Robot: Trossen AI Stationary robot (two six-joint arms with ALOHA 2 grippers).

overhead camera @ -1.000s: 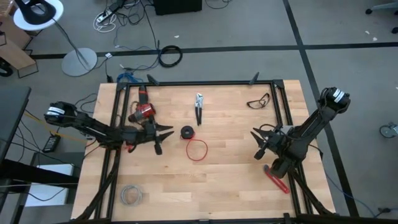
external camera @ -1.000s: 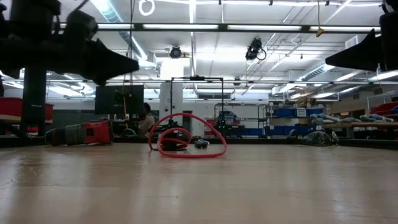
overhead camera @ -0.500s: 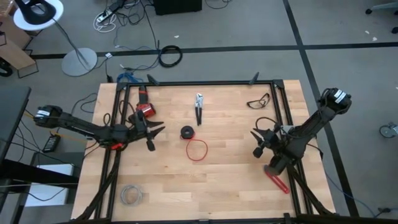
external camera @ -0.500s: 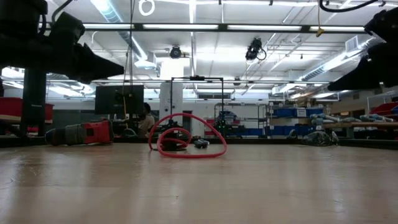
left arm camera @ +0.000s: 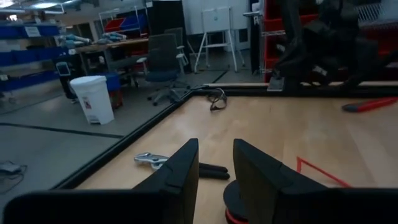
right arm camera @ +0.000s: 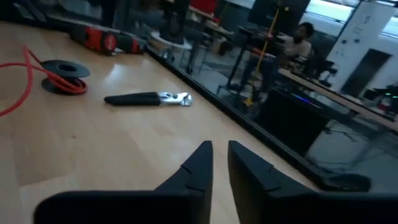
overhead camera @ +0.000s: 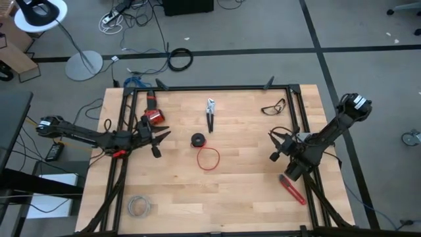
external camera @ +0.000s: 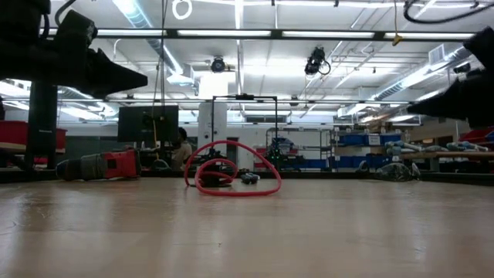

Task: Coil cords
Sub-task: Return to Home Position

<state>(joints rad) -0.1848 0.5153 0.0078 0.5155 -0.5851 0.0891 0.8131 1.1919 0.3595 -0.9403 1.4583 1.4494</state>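
Note:
The thin red wire [overhead camera: 208, 158] lies in a loose loop on the table's middle, one end running to a small black spool [overhead camera: 198, 139] just beyond it. The loop also shows in the low view [external camera: 231, 179], and the wire in the left wrist view [left arm camera: 317, 173] and right wrist view [right arm camera: 28, 68]. My left gripper [overhead camera: 158, 141] hovers open and empty near the table's left edge, pointing at the spool. My right gripper [overhead camera: 274, 146] hovers nearly closed and empty toward the table's right edge, pointing at the loop.
Black-handled pliers [overhead camera: 210, 113] lie far of the spool. A red power tool [overhead camera: 151, 116] lies far left, safety glasses [overhead camera: 273, 106] far right. A grey wire bundle [overhead camera: 138, 206] sits near left, a red-handled tool [overhead camera: 293, 189] near right. A person [external camera: 183, 147] sits beyond the table.
My left gripper has drawn back toward the table's left edge, away from the spool and the red loop. My right gripper has come down a little. The red wire has stayed where it was.

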